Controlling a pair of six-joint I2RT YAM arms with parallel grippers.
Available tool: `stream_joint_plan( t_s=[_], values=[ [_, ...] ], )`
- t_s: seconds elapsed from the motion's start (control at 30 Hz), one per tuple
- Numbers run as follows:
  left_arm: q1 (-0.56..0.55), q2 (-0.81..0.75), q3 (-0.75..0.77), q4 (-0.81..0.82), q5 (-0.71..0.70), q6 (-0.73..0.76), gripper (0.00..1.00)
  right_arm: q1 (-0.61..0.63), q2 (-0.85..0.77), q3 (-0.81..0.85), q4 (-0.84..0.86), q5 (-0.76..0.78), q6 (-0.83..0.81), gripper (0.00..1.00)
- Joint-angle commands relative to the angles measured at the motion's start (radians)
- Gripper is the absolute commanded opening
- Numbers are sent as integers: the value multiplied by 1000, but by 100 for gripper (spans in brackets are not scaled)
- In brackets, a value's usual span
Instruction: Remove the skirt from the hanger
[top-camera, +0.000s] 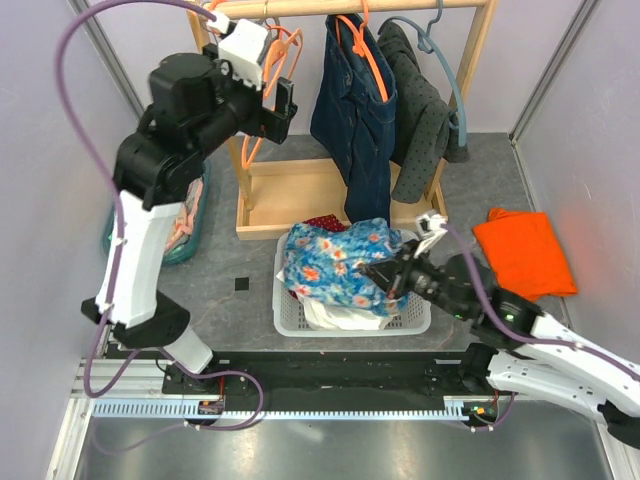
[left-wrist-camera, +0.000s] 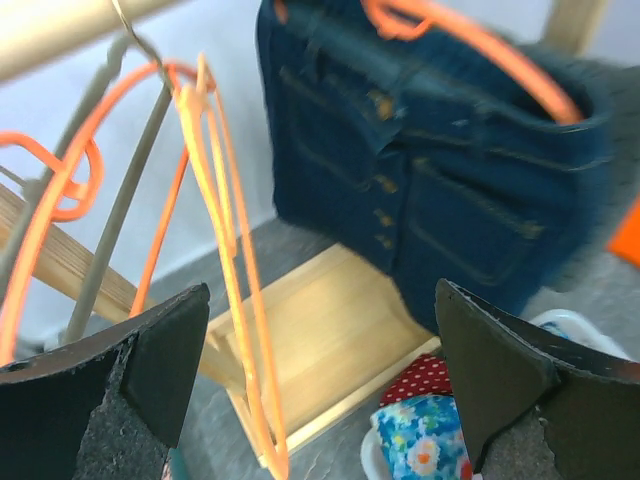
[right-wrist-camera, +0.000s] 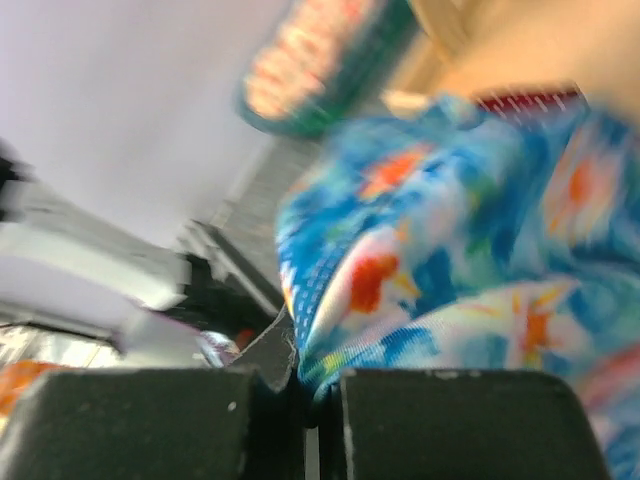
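Two arms work well apart. The left gripper (left-wrist-camera: 320, 340) is raised at the rack (top-camera: 400, 6), its jaws spread wide. Bare orange hangers (left-wrist-camera: 235, 300) dangle from the rail just ahead of it, toward the left of the wrist view; whether they touch a finger I cannot tell. The skirt (top-camera: 335, 260), blue and floral, lies bunched on top of the white basket (top-camera: 283, 315) in front of the rack's base, off any hanger. The right gripper (top-camera: 375, 272) reaches in from the right, jaws pinched together on a fold of the skirt. A denim garment (top-camera: 355, 110) and a grey garment (top-camera: 425, 120) hang from the rail. An orange cloth (top-camera: 525, 250) lies on the table, right of the basket.
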Motion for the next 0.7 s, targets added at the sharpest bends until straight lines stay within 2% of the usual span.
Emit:
stream_joint_plan(
  t_s=[0.0,0.13,0.33,0.53,0.67],
  values=[
    [-9,-32,-18,4,60,-13,100,5,-62,160,-54,-162,-71,0],
    [-9,-57,-63,18,66,-8,100,5,-91,224,-104,-270,-40,0],
    [-9,-86,-116,35,86,-19,100,5,-79,286,-139,-247,-38,0],
    [-9,-116,-167,46,106,-5,100,4,63,311,-84,-289,-46,0],
    [-11,-138,-204,56,160,-2,100,4,141,227,-65,-270,-17,0]
  ],
)
